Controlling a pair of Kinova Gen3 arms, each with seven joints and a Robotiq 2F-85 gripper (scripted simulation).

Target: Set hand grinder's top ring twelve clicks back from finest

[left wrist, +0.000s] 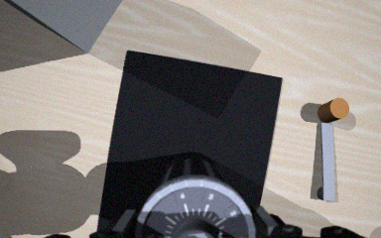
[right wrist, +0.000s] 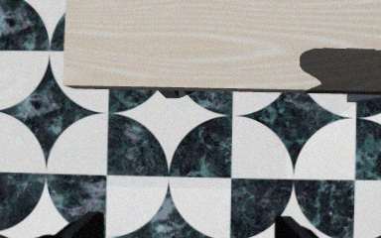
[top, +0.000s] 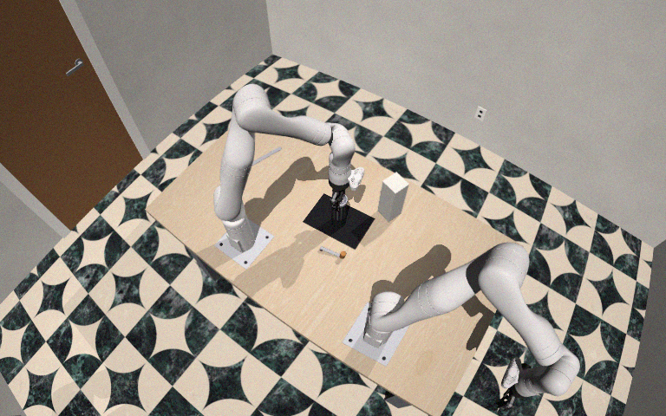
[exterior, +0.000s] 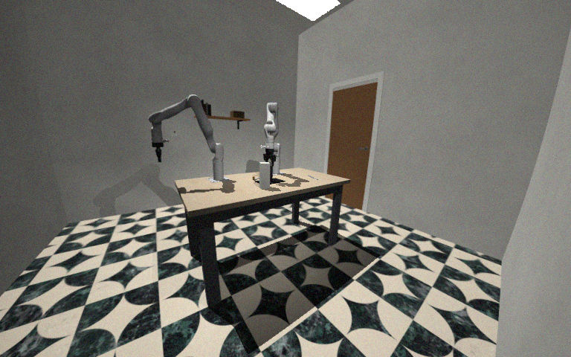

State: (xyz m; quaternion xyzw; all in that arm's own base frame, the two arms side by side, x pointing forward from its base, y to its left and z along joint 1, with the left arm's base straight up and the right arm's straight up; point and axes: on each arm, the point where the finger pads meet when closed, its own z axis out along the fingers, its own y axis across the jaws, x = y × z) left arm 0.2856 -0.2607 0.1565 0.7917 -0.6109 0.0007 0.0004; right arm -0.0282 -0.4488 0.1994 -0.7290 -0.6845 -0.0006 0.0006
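The hand grinder (top: 338,216) stands upright on the black mat (top: 357,231) (left wrist: 198,109); its body is dark and ribbed. Its top ring (left wrist: 174,190) has a silver rim and a grey face with white marks and numerals; the near part is cut off and partly in shadow. My left gripper (top: 338,199) (left wrist: 196,224) points down over the grinder, shut on the top ring with one finger at each side. My right gripper (top: 506,402) (exterior: 159,160) (right wrist: 190,225) is open and empty, in the air beyond the table's end. The ring's setting is not readable.
A crank handle (top: 330,252) (left wrist: 328,161) with an orange-brown knob (top: 342,254) (left wrist: 339,108) lies beside the mat. A tall pale box (top: 391,198) (exterior: 264,175) stands on the mat's other side. A thin grey bar (top: 267,155) lies behind the left arm.
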